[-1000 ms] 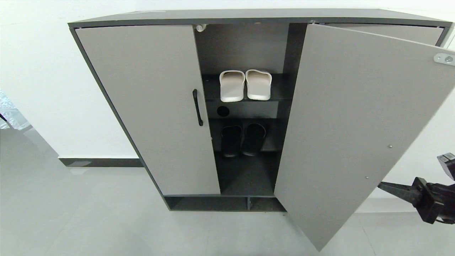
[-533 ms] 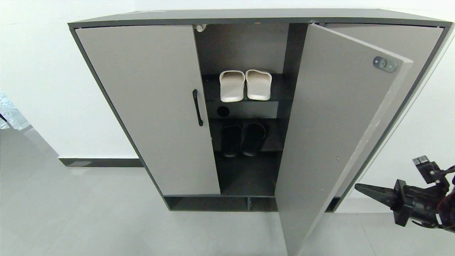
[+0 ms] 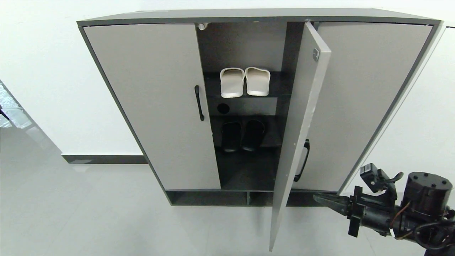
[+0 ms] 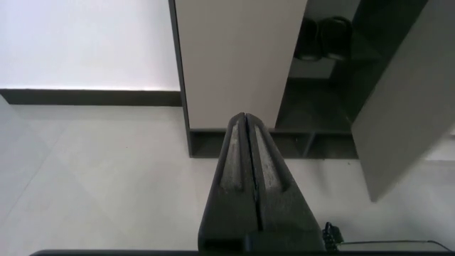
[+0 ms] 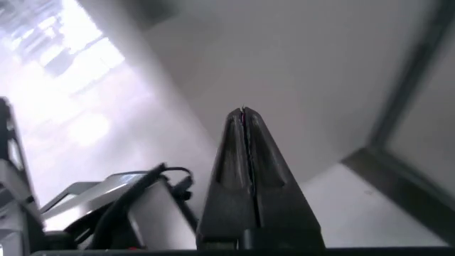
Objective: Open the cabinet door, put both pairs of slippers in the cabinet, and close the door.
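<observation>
- Cabinet door (image 3: 292, 142) stands swung out toward us, nearly edge-on in the head view, its lower corner the nearest thing in sight and its hinged side at the cabinet's middle post.
- Our right gripper (image 3: 319, 199) hangs low on the outer side of the cabinet door, below the door's black handle (image 3: 302, 161). Its fingers are pressed together on nothing, and a gap shows between its tip and the door.
- Our left gripper (image 4: 244, 119) points at the foot of the cabinet from above the pale grey floor (image 3: 89, 220). Its two fingers are closed flat against each other and hold nothing.
- Behind the open door, the cabinet (image 3: 249, 14) shows a dark middle bay between a shut left door (image 3: 149, 106) with its own black handle (image 3: 199, 103) and a shut grey panel (image 3: 355, 106) on the right.
- Inside that bay, the black slippers (image 3: 243, 136) sit side by side on the lower shelf (image 3: 272, 140), toes toward the back.
- Above them, the white slippers (image 3: 244, 82) sit side by side on the upper shelf (image 3: 211, 87), the pair touching along their inner edges.
- A round hole (image 3: 223, 108) shows in the board between the two shelves.
- A white wall (image 3: 35, 71) with a dark skirting strip (image 3: 103, 159) runs behind the cabinet.
</observation>
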### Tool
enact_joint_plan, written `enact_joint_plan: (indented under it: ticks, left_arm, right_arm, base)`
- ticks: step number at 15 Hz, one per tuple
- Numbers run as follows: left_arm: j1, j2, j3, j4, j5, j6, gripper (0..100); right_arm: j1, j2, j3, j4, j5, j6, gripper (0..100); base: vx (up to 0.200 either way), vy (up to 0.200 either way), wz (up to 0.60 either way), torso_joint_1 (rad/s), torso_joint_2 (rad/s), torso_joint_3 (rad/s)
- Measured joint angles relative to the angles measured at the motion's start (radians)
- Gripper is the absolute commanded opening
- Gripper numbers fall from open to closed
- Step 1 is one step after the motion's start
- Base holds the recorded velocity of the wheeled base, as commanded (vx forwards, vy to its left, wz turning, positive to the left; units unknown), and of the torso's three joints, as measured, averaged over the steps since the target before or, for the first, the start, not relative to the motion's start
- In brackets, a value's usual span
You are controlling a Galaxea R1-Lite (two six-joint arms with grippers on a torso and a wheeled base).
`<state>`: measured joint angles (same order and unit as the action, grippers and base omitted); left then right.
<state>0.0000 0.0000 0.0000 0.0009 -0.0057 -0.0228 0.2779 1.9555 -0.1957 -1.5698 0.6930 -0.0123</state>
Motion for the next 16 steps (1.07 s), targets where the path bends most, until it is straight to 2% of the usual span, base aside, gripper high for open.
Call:
enact_joint_plan:
  ticks: [4,9,16]
  left_arm:
    - [0.000,0.000,0.000,0.000,0.000,0.000,0]
    - [0.000,0.000,0.000,0.000,0.000,-0.002,0]
    - [0.000,0.000,0.000,0.000,0.000,-0.003,0]
  right_arm:
    - [0.149,0.087,-0.140,0.001,-0.274,0.009,0]
    - [0.215,0.211,-0.421,0.000,-0.564,0.007,0]
    - [0.330,0.409,-0.795,0.069,-0.705,0.009,0]
  base:
    - [0.000,0.000,0.00,0.000,0.00,0.000]
    - [0.000,0.000,0.00,0.000,0.00,0.000]
    - [0.000,0.000,0.00,0.000,0.00,0.000]
